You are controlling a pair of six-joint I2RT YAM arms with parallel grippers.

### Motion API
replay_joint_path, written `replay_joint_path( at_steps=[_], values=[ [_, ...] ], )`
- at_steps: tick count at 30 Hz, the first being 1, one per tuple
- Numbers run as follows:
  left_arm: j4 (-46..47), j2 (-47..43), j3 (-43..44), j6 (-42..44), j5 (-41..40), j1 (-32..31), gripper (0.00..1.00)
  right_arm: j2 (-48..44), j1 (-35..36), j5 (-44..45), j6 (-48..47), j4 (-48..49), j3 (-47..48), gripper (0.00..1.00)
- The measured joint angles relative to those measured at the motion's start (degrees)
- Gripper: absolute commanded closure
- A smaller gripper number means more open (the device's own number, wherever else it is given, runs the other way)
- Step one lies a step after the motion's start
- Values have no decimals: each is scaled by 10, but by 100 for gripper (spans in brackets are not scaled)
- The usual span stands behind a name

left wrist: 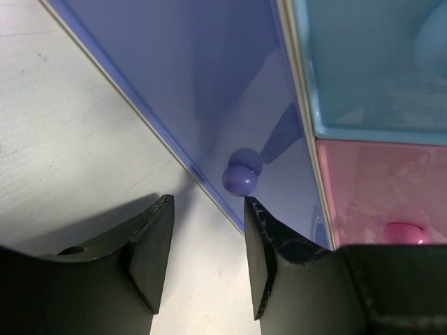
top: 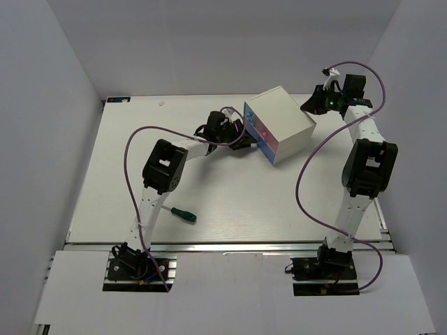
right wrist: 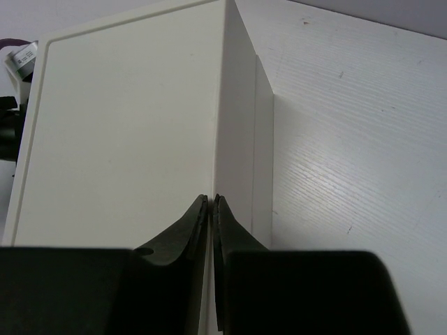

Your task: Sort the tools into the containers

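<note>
Step in hand is judged to be opening a drawer, no tool picked yet. The left gripper (left wrist: 208, 202) is seen about half open with nothing held, its jaws set low in front of the violet-blue drawer (left wrist: 209, 84). The knob (left wrist: 240, 179) is seen just ahead of the tips, nearer the right-hand finger (left wrist: 260, 244) in the wrist view, not yet between the pads. The light-blue drawer (left wrist: 363, 63) and pink drawer (left wrist: 370, 181) are seen beside it, both shut. The right gripper (right wrist: 211, 199) is seen all but closed, only a thin slit left and nothing in it, placed at the back upper edge of the cabinet (top: 283, 112), apparently as a brace; contact cannot be told. Only one tool is found: the green-handled screwdriver (top: 184, 214) is lying on the table (top: 230, 209) beside the left arm, well apart from the cabinet; the other tools are not seen. For a clean pull, the jaws should be shifted sideways until the knob is centred, then advanced so the pads pass its widest part, then closed fully. The pull should be kept straight along the drawer's travel, and the cabinet should be kept braced from behind so it is not dragged along.
</note>
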Motion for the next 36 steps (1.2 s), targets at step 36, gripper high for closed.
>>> replay_joint_path(
  at_steps=[36],
  values=[
    [69, 14, 0, -62, 16, -2, 66, -19, 3, -5, 11, 28, -40, 97]
  ],
)
